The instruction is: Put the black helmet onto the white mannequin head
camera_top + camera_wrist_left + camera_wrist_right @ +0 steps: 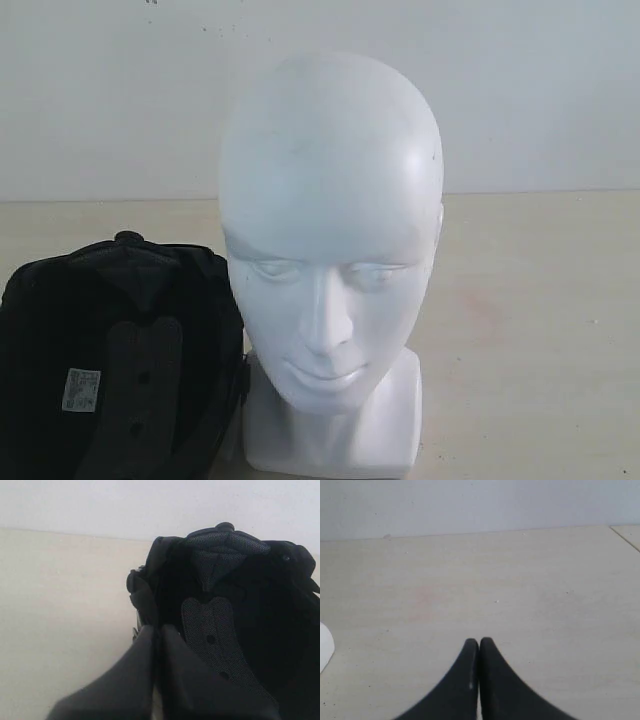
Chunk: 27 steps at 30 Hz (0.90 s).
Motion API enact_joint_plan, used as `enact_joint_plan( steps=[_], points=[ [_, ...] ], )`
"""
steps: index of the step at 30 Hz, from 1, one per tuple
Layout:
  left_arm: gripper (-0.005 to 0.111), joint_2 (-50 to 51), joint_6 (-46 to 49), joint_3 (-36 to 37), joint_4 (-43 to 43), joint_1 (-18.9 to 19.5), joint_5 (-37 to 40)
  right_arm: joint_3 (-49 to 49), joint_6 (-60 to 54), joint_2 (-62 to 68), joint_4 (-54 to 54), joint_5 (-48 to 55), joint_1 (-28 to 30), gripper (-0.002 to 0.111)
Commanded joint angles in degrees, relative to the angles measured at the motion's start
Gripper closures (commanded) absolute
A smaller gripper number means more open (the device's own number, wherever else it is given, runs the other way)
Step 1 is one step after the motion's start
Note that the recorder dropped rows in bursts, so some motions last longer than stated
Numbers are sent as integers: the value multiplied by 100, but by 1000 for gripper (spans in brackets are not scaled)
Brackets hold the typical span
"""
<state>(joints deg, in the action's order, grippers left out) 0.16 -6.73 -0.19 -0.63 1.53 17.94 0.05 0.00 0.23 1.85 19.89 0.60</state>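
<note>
The white mannequin head (330, 230) stands upright on its blocky neck base at the middle of the table, face toward the exterior camera. The black helmet (110, 350) lies right beside it on the left, its padded lining and small white label (81, 389) showing; the visor is hidden. In the left wrist view the black helmet (235, 615) fills the right part of the frame. My left gripper (157, 630) is shut, with the helmet behind its fingertips. Over bare table, my right gripper (479, 642) is shut on nothing. Neither gripper appears in the exterior view.
A pale wooden table (540, 330) runs back to a white wall (540, 90). A white sliver at the edge of the right wrist view (324, 650) looks like the mannequin's base. A table seam (626, 534) shows at the far corner.
</note>
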Motion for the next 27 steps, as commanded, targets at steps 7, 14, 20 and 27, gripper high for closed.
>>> enact_joint_plan(
  steps=[7,14,20,27],
  points=[
    [102,-16,31,19,27,-1,-100,-5,0,-23,-6,-76,39,109],
    [102,-16,126,-941,135,-1,-1938,-5,0,-23,-6,-76,39,109],
    [102,1119,844,-3079,344,-1,306,-5,0,-23,-6,-76,39,109],
    [102,2349,855,-4243,344,-1,891,-5,0,-23,-6,-76,39,109]
  ],
)
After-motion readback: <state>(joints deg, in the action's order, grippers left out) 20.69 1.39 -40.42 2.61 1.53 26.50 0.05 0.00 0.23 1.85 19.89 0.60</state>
